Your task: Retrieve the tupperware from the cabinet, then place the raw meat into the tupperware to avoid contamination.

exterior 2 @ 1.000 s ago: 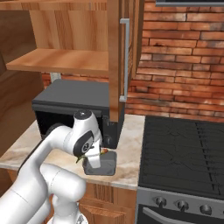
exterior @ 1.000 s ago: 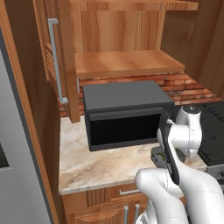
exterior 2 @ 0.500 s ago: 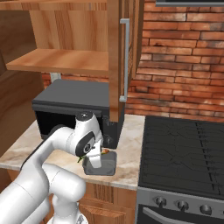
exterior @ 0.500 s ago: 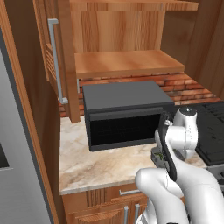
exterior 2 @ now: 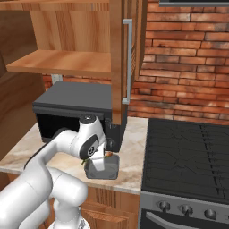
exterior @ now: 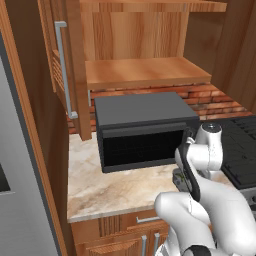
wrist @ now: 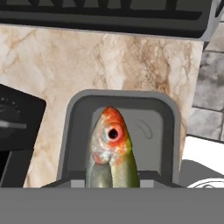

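**Tool holds fish over the tub; release not yet made**

Tool (exterior 2: pixel 99 160) is closed on the raw meat (wrist: pixel 111 140). In the hand view the fish runs out from between the fingers, its orange head and eye pointing to 12 o'clock. You have it lined up inside the outline of the tupperware (wrist: pixel 78 131).

The tub stands on the worktop (exterior: pixel 110 190), clear of the cabinet (exterior: pixel 145 70). The cabinet's doors hang open and no tub remains on its shelf. In the right base view the tub sits at about 5 o'clock from the microwave (exterior: pixel 140 130), just beside the stove (exterior 2: pixel 188 152), which lies at its 3 o'clock.

Change over the last second is very slight. The arm has shifted a little, the grip on the fish is unchanged, and the tub has not shifted. I read this as a small adjusting move above the container, not travel.

Retrieval appears finished, and placing is the step in hand. From these views I cannot tell whether the fish's head already touches the tub floor or hangs just above it.

Your next move should need only a short descent, if any, and then opening the fingers. The risk is that the tail catches on the near rim at 6 o'clock and leaves the fish propped over the edge.
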Available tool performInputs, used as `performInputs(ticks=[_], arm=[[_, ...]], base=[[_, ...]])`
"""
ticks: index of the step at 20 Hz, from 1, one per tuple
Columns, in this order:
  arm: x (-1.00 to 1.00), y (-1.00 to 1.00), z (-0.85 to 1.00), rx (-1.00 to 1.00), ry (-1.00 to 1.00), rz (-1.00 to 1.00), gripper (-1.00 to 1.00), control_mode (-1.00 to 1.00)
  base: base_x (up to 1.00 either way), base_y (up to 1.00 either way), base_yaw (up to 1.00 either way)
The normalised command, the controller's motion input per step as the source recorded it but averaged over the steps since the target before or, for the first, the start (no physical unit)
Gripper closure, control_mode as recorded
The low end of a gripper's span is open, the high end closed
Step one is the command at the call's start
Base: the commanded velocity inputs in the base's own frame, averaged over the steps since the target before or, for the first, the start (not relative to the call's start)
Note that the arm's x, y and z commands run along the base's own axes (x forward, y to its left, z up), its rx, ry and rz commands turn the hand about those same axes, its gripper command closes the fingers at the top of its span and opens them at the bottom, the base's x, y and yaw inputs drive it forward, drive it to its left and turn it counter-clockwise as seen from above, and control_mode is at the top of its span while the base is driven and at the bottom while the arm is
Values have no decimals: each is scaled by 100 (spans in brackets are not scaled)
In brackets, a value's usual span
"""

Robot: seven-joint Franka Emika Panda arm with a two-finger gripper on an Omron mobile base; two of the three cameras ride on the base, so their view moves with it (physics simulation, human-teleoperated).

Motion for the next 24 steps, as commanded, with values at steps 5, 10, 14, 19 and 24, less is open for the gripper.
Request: performInputs(ticks=[5,10,14,19,24], arm=[[12,-4,-7,0,0,-2,100,-100],[3,-4,-9,0,0,-1,100,-100],[0,-6,-13,0,0,-2,100,-100],[1,-4,-13,0,0,-2,100,-100],[3,-1,-12,0,0,-1,100,-100]], base=[[0,0,0],[0,0,0],[0,0,0],[0,0,0],[0,0,0]])
